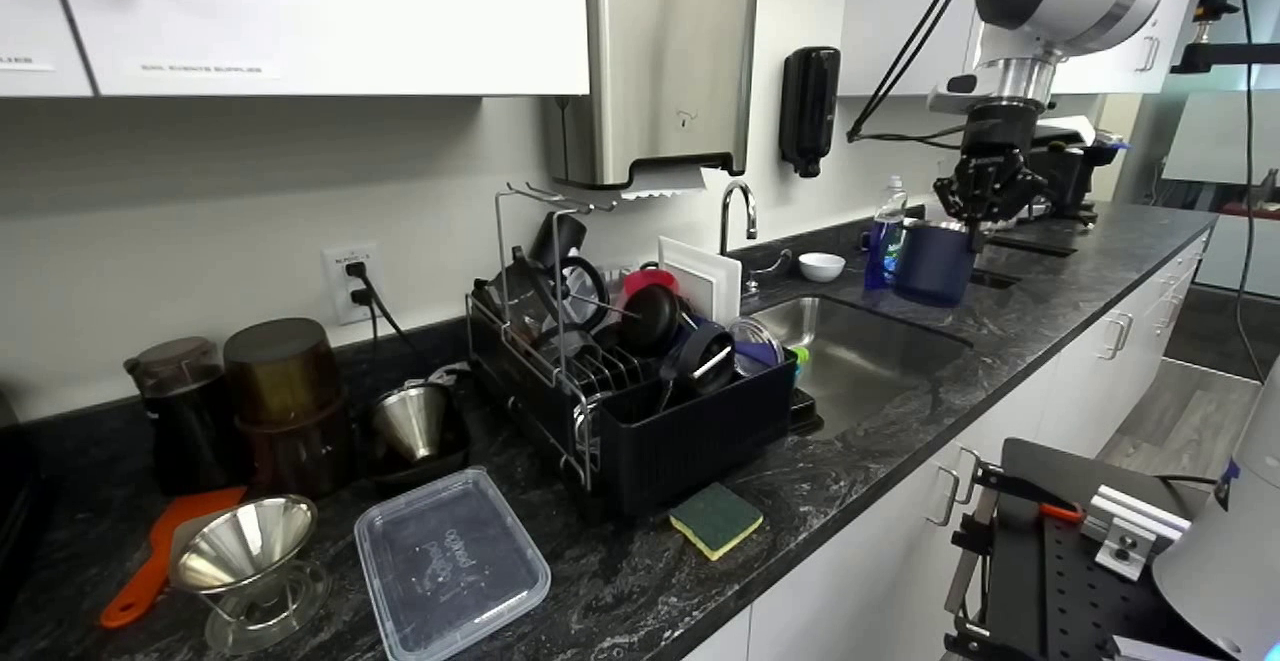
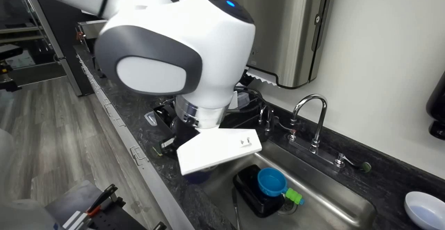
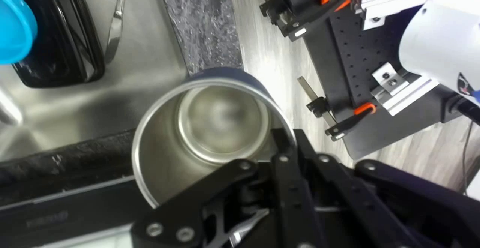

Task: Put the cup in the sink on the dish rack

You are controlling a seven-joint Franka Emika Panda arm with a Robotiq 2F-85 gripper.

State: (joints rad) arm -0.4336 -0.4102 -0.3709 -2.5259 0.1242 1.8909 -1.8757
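Observation:
My gripper [image 3: 290, 141] is shut on the rim of the dark navy cup [image 1: 935, 266], one finger inside the wall and one outside. Its mouth faces up in the wrist view, showing a bare metal interior. The cup hangs in the air, roughly upright; seen from the wrist it overlaps the front edge of the sink [image 3: 131, 90]. In an exterior view only a sliver of the cup [image 2: 198, 177] shows below a white plate on the wrist, which hides the fingers. The black dish rack [image 1: 690, 441], crowded with dishes, stands beside the sink, away from the cup.
Inside the sink lie a black tray [image 2: 248, 184], a blue cup-like container [image 2: 272, 181] and a utensil. The faucet [image 2: 323, 108] rises behind it. A soap bottle [image 1: 885, 241] and white bowl [image 1: 821, 267] sit on the counter. Near the rack are a sponge [image 1: 716, 519] and clear plastic container [image 1: 450, 561].

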